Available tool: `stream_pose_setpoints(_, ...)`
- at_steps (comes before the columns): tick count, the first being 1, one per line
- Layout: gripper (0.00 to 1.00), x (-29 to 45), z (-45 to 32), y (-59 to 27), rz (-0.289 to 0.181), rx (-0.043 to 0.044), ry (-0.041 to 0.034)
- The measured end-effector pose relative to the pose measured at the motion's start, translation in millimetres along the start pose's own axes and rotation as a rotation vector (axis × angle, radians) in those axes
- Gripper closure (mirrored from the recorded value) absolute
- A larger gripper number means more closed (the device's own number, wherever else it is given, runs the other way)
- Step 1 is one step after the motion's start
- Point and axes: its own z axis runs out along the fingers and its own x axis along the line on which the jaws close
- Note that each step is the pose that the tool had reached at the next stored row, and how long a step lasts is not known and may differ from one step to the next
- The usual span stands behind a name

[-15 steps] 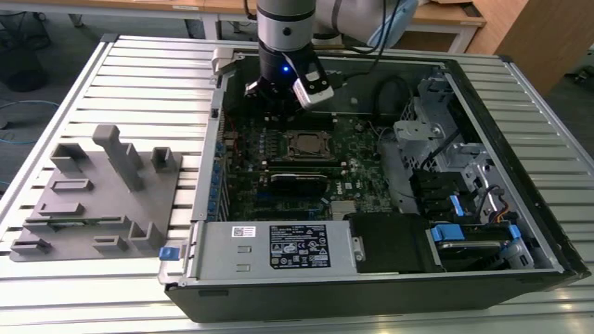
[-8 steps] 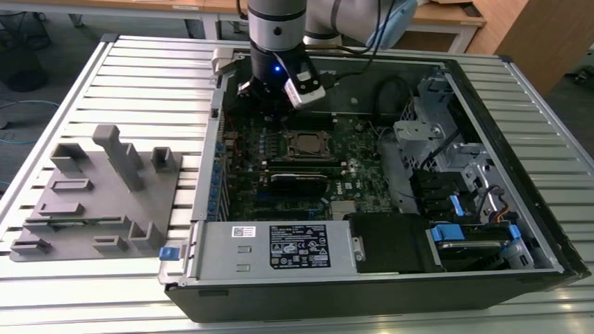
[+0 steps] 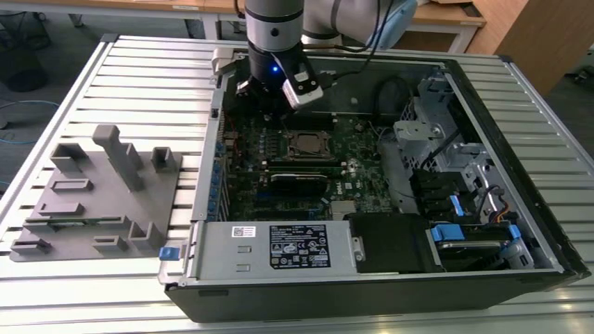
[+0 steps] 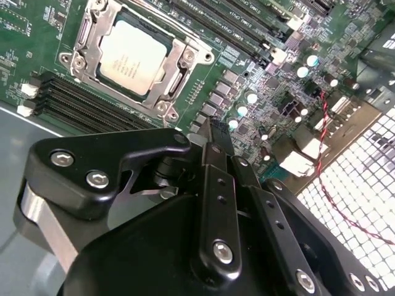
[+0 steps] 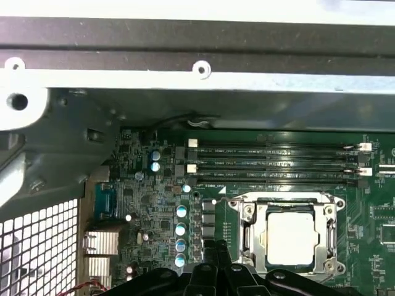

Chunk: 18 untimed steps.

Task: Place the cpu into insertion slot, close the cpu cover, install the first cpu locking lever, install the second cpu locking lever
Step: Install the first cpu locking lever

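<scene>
Second wrist view | fingers pressed together; clear of cpu cover edge; cpu seated

- I'm running this in what looks like a robotics lab or test workshop: the arm stands over a ribbed aluminium surface.
- An opened computer case lies on it beside a grey moulded parts fixture.
- Wooden desks stand behind, and a loose blue cable lies on the floor.

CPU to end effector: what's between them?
In the second wrist view, the cover's rim and small board parts separate cpu from end effector.
</scene>
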Motion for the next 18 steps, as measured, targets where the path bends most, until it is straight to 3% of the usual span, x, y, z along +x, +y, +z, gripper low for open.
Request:
stream_pose_setpoints(9,0.89,6.9,-0.2,0.0,0.000,-0.0001,-0.0012)
stream_pose_setpoints(18,0.89,6.6,-9.6,0.5,0.000,-0.0009,-0.0014)
